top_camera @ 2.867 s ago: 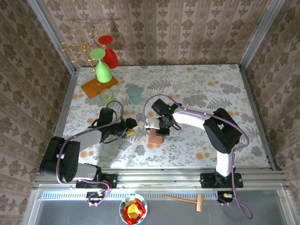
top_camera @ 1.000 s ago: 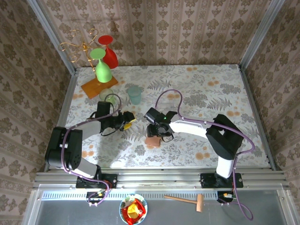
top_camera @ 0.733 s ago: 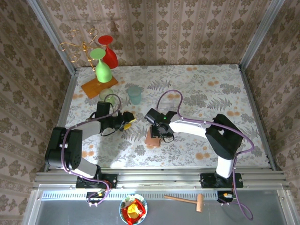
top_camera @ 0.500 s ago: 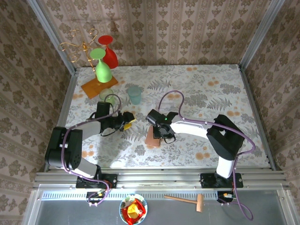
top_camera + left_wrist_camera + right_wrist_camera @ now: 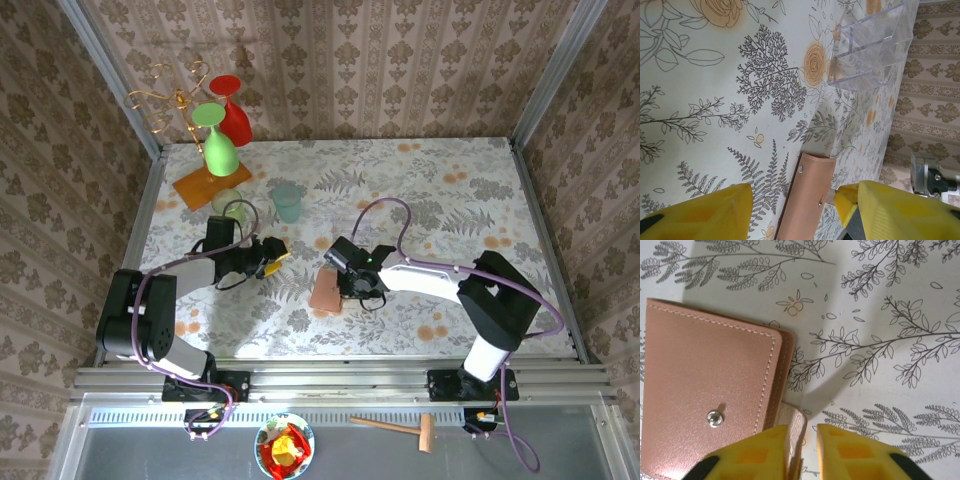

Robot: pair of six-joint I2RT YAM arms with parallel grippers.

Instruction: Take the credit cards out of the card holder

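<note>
- The right gripper (image 5: 801, 431) was closing, its yellow fingers (image 5: 756, 455) nearly together, with a thin tan edge of the card holder (image 5: 710, 385) in the narrow gap between them, not yet pinched.
- In the right wrist view the card holder lay folded shut at about 10 o'clock from the fingertips. Its salmon-tan cover faced up, with white stitching along the rim and a small metal stud near the lower middle.
- In the top view the right gripper (image 5: 343, 291) sat touching the card holder (image 5: 325, 293) at the holder's 3 o'clock edge. The holder lay flat on the floral table (image 5: 450, 200), near its middle and a little toward the near edge.
- The left gripper (image 5: 272, 262) was released. In its wrist view the left gripper (image 5: 794, 192) had its two yellow fingers (image 5: 705, 215) spread wide and nothing between the pads.
- From above, the left gripper lay at about 10 o'clock from the card holder, near it but apart.
- Through the left wrist camera the card holder (image 5: 807, 200) appeared between the spread fingers, lying on the table beyond them. A clear plastic tray (image 5: 872, 45) stood farther off at about 1 o'clock.
- Toward 11 o'clock on the table stood a teal cup (image 5: 287, 202). Beyond it was a glass rack (image 5: 212, 186) with an orange base, carrying a green glass (image 5: 220, 150) and a red glass (image 5: 236, 120).
</note>
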